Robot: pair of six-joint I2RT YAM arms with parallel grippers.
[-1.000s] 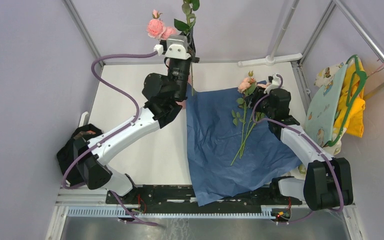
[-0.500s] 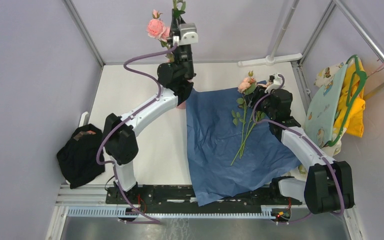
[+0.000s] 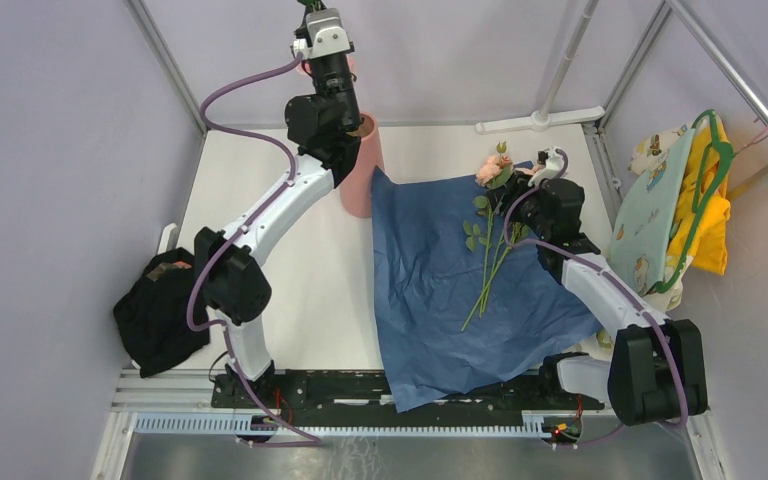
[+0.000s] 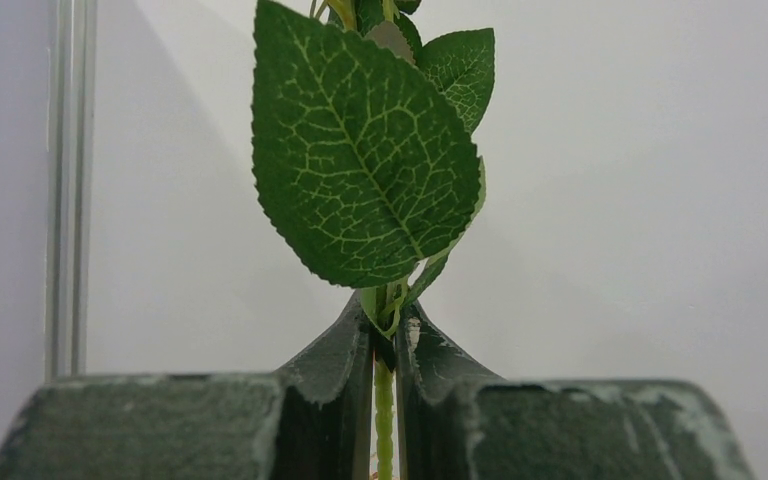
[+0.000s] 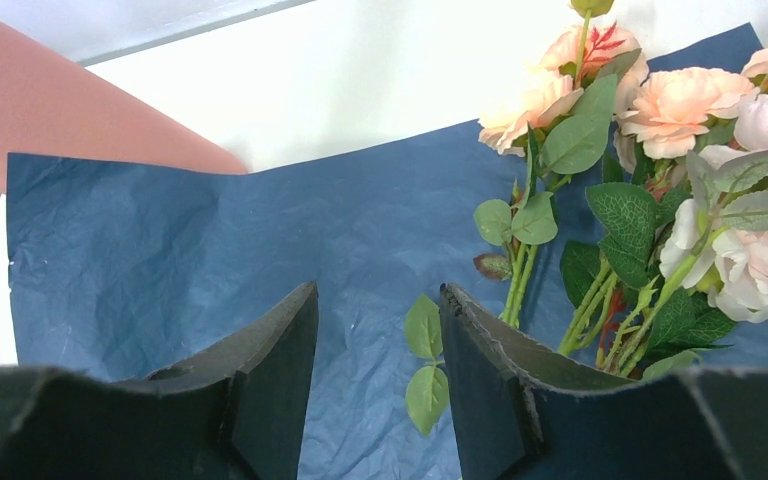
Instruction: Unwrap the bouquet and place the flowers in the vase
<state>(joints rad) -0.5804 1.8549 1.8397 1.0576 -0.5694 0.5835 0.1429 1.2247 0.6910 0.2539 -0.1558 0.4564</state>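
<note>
My left gripper [image 4: 385, 320] is shut on a thin green flower stem [image 4: 384, 400], with a big leaf [image 4: 360, 150] right above the fingertips. In the top view that gripper [image 3: 314, 12] is raised at the back edge, above the salmon-pink vase [image 3: 362, 165]; the blooms are mostly hidden behind it. The bouquet's blue paper [image 3: 460, 290] lies spread flat. The other flowers [image 3: 490, 240] lie on it, blooms [image 5: 680, 130] toward the back. My right gripper [image 5: 378, 290] hovers open over the paper, beside the blooms, nothing between its fingers. The vase [image 5: 70, 110] shows at the upper left of the right wrist view.
A black bundle [image 3: 160, 310] lies at the table's left edge. Yellow and pale-green cloths [image 3: 680, 210] hang on the right side. A white stand foot [image 3: 540, 120] lies at the back edge. Metal frame poles rise at the back corners.
My left arm has swung left and back and stretched upward with the stem. Its pink blooms are mostly hidden behind the gripper, and the vase now shows. The right arm has not moved.
</note>
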